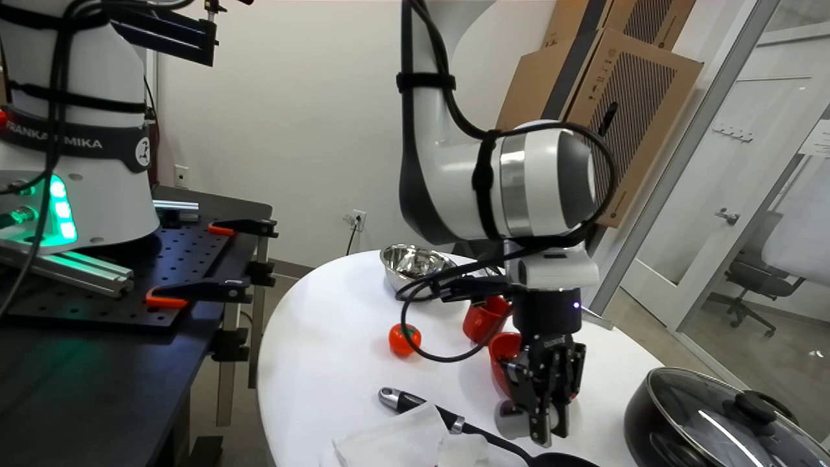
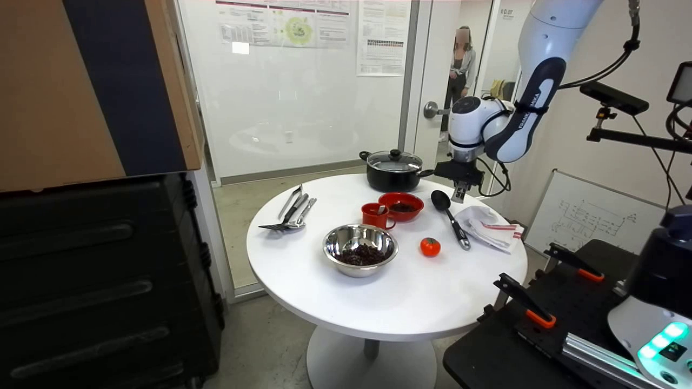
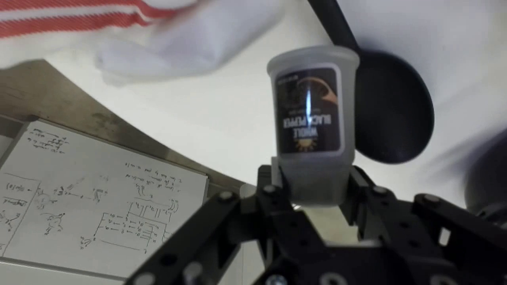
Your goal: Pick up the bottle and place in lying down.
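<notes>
The bottle (image 3: pixel 309 114) is a small greyish clear jar with a dark "Whole Black Pepper" label, upside down in the wrist view. My gripper (image 3: pixel 313 178) is shut on its near end, one finger on each side. The rest of the bottle sticks out beyond the fingertips. In an exterior view the bottle (image 1: pixel 512 420) shows as a grey round shape beside the fingers (image 1: pixel 550 431), partly hidden by them. The gripper also shows low over the far part of the table in an exterior view (image 2: pixel 459 194). The bottle does not touch the table.
A black spoon (image 3: pixel 390 111) and a red-striped white cloth (image 3: pixel 150 55) lie close by. A lidded black pot (image 2: pixel 394 178), red bowl (image 2: pixel 413 215), red mug (image 2: pixel 373 217), tomato (image 2: pixel 430 247), metal bowl (image 2: pixel 359 272) and several utensils (image 2: pixel 294 210) stand or lie on the round white table (image 2: pixel 378 308).
</notes>
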{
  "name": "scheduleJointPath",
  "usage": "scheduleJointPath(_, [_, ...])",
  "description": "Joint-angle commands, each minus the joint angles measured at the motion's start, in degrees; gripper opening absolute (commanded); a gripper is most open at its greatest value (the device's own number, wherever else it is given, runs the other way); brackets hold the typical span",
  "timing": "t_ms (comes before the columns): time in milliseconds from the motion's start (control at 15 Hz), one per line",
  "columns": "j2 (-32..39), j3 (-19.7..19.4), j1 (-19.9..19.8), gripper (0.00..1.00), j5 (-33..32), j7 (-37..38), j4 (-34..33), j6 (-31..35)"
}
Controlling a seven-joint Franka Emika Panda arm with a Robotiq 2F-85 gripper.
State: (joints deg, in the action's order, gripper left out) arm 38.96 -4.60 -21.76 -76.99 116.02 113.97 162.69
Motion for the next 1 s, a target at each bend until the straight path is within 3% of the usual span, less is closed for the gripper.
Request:
scheduleJointPath(0, [-2.62,4.52,-4.29,0.09,6.64,-13.29,7.01,1.59])
scheduleJointPath(133, [-2.81,6.99,-5.85,0.09,9.65,-18.07,8.92,0.93])
scheduleJointPath(200, [-2.83,2.99,-1.23,0.09,14.95,-21.63,9.95,3.00])
scheduleJointPath(667, [-2.05,2.07,6.11,0.09,40.42,-42.04,11.80,1.08])
scheduleJointPath(933, [0.25,-1.97,13.55,0.09,54.59,-50.93,9.52,-0.61])
